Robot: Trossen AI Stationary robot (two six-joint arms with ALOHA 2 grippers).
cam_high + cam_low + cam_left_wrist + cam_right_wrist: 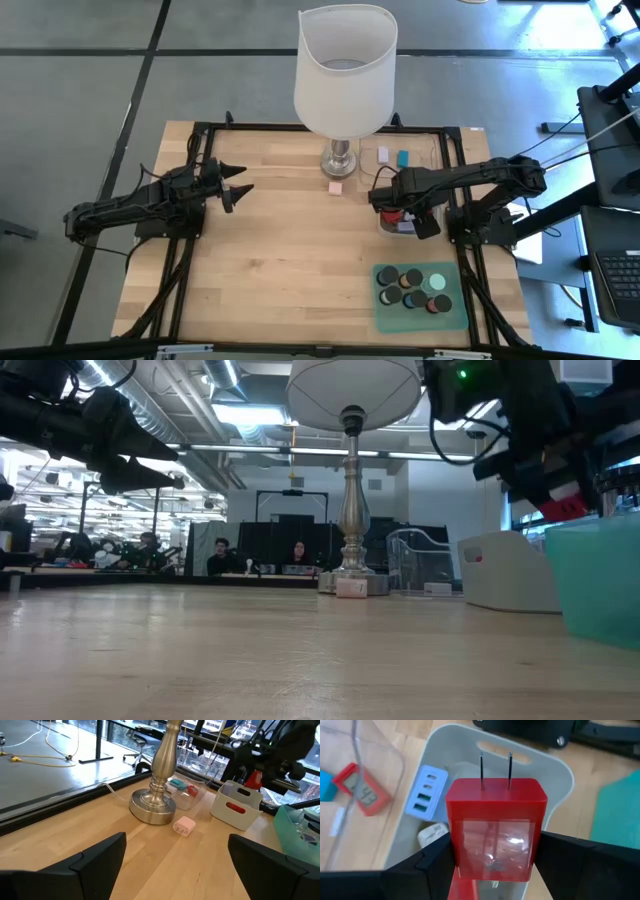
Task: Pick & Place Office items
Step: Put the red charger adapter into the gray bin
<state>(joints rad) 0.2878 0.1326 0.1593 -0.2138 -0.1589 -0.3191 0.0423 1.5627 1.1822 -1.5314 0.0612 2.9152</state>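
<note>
From above, the right claw (417,209) hangs over the grey tray (384,226) at the counter's (260,270) right side, with the clear tray (432,150) just beyond it and the green bin (383,322) of black-lidded jars nearer the counter's front edge; the left claw (241,180), jaws spread wide and empty, waits well apart across the counter, and a pink block (336,186) lies between the two by the lamp (345,70). The low view adds height: the right claw (560,500) carries its red piece (566,503) clear above the grey tray's (505,572) rim. The left wrist view shows the pink block (184,826) just beside the lamp base (153,806), ahead of that claw. The right wrist view best reveals the load: a red plug block (495,827), prongs forward, pinched between the fingers (427,860) directly over the grey tray (555,790), where a blue charger (426,795) already lies. A good release would likely keep the block centred over the bare floor, low, then part the jaws evenly so it drops flat
</note>
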